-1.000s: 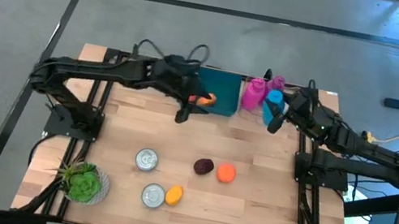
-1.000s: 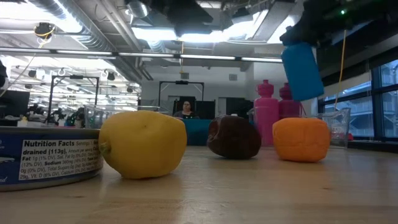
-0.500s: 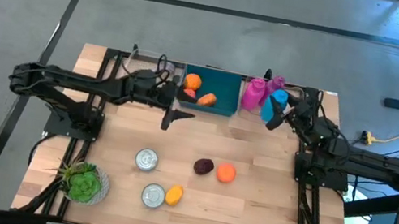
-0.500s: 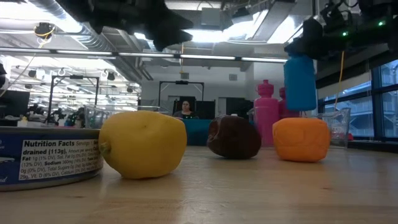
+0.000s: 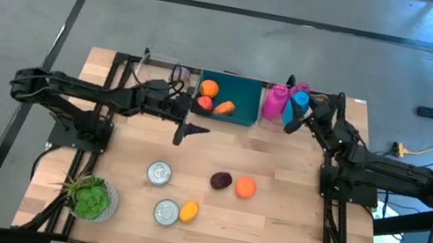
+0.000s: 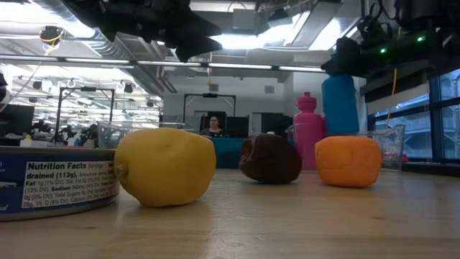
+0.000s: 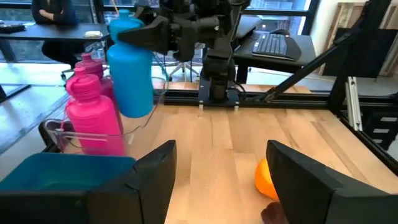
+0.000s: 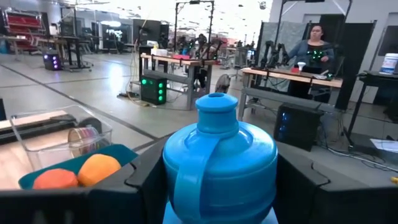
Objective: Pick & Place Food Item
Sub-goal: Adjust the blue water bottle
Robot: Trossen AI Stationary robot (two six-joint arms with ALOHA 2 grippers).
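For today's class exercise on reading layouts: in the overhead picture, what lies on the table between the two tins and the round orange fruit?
In the high view, a dark plum and a yellow lemon lie between the tins and the orange fruit.

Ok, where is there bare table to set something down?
Bare wood lies between the teal bin and the row of dark fruit and orange fruit. The far right corner is crowded: pink bottles, the blue bottle in the right gripper.

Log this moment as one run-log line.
right pincer: shut on blue bottle, beside pink bottles | left pincer: open, empty, near teal bin
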